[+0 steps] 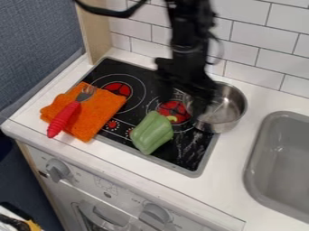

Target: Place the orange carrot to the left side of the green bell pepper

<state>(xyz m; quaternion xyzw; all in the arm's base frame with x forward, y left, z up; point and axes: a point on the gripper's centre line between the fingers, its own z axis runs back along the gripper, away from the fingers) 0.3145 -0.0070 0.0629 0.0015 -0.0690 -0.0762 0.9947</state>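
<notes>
The claw [188, 100] hangs over the upper part of the stove [124, 66], taking twelve o'clock as the top edge of your camera view. It is wide open and has hold of nothing.

Progress: placement is not confirmed. At nine o'clock from the green bell pepper [151, 133], your target side, no carrot is seen; its position cannot be established. Outstanding, in my judgement: you must locate the carrot, grip it, set it down on that side and let go.

Position: the pepper lies on the stove at about seven o'clock from the claw, near it and lower in view. The steel pot [232, 108] stands between three and four o'clock from the claw, partly behind it. The orange cloth [100, 111], bearing a red-handled fork [63, 119], lies at nine o'clock, well apart.
</notes>
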